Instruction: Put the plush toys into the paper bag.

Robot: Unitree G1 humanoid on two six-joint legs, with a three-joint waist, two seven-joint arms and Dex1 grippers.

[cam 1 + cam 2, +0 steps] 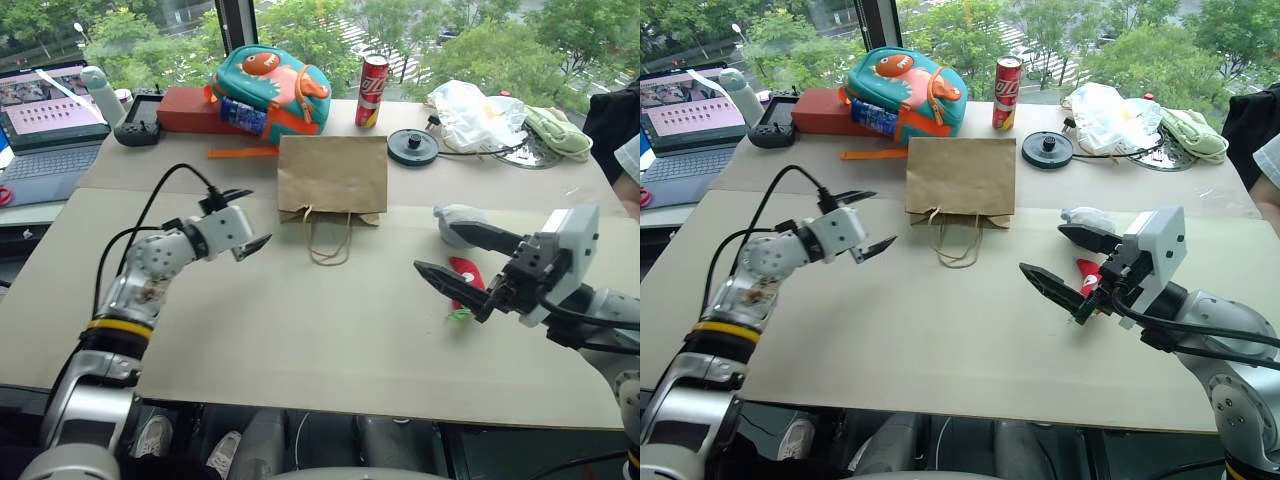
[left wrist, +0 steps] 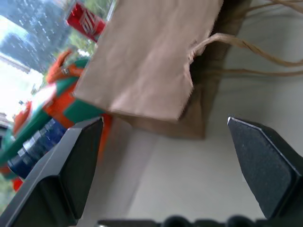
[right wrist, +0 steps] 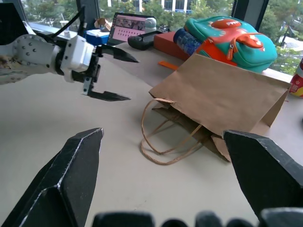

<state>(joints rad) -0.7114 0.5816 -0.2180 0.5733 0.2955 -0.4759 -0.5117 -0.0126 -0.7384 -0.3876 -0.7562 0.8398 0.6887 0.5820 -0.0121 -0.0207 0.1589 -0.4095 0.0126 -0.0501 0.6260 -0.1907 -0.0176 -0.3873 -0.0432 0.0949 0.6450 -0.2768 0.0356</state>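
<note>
The brown paper bag (image 1: 332,175) lies flat at the middle of the table, its loop handles (image 1: 328,240) pointing toward me. Left of the handles and apart from them, my left gripper (image 1: 258,217) hovers open and empty, pointing at the bag's mouth edge (image 2: 151,61). At the right lie the pale grey plush toy (image 1: 452,216) and the red chili plush toy (image 1: 463,272). My right gripper (image 1: 440,248) stands open just above them, its fingers crossing in front of both. It holds nothing. The right wrist view looks across at the bag (image 3: 222,94) and the left gripper (image 3: 132,79).
Along the far edge stand a teal-and-orange fish backpack (image 1: 270,88), a red can (image 1: 372,90), a black disc (image 1: 412,146), a white plastic bag (image 1: 470,115) and a pale green cloth (image 1: 558,130). A laptop (image 1: 45,110) sits at far left. A person's sleeve (image 1: 628,150) shows at right.
</note>
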